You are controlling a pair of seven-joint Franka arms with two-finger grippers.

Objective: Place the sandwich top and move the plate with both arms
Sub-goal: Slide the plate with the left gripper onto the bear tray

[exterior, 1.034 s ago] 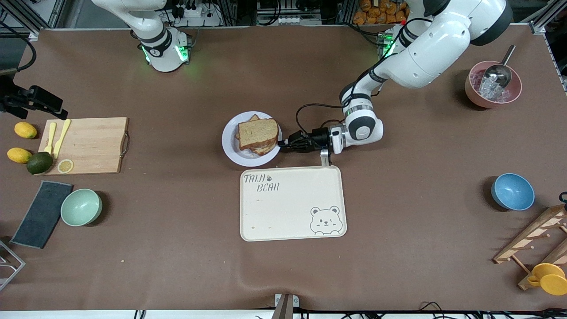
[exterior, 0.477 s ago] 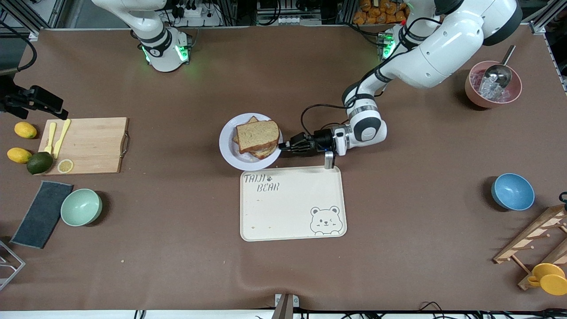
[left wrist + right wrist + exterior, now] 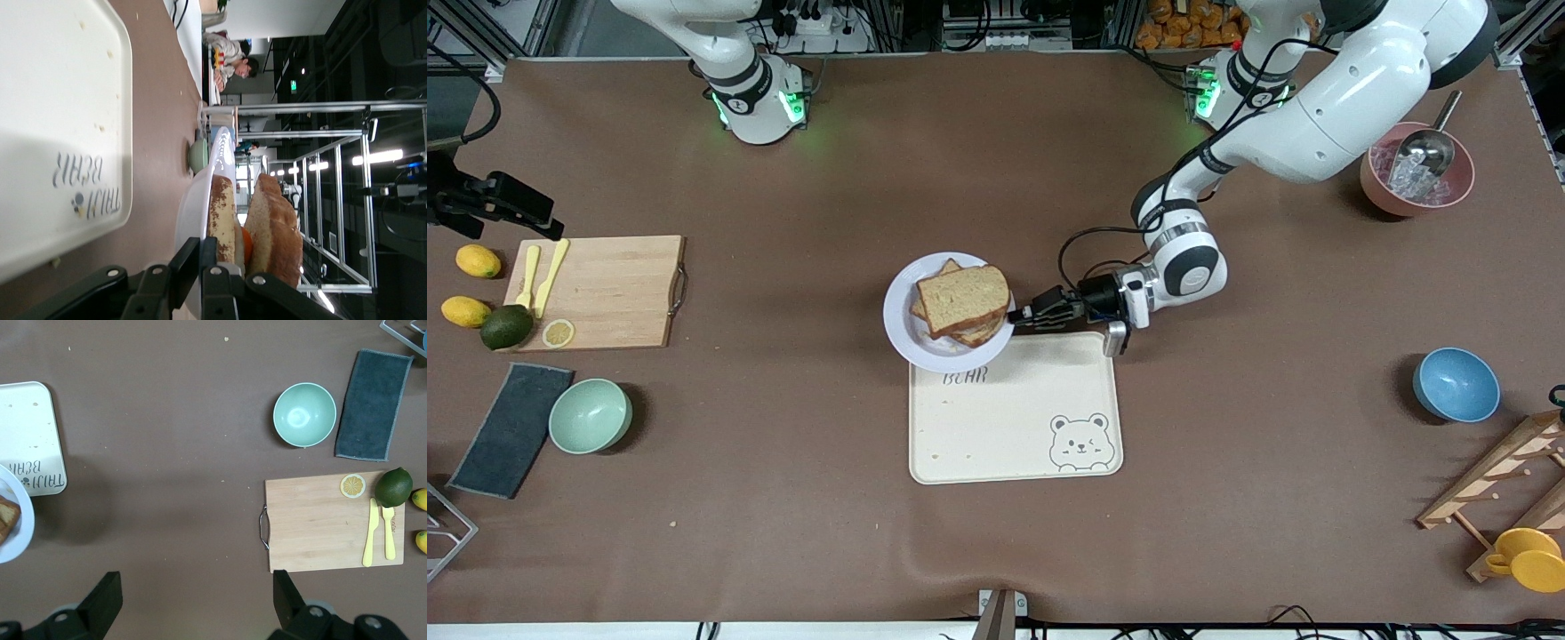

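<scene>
While the left hand stayed pinched on the plate's rim, I carried it, sandwich top seated, over the bear tray's corner; the right hand waited, spread.

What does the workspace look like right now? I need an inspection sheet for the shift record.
Surface: brown table, a few crumbs.
Job's things: sandwich top on the stack on the plate; plate overlaps the tray corner.
Clutter: cutting board, green bowl, blue bowl, pink bowl.
Grippers: left gripper shut on the plate's rim; right gripper open over bare table, waiting.
Cables: black cable looped at left wrist.
Surroundings: wooden rack.
</scene>
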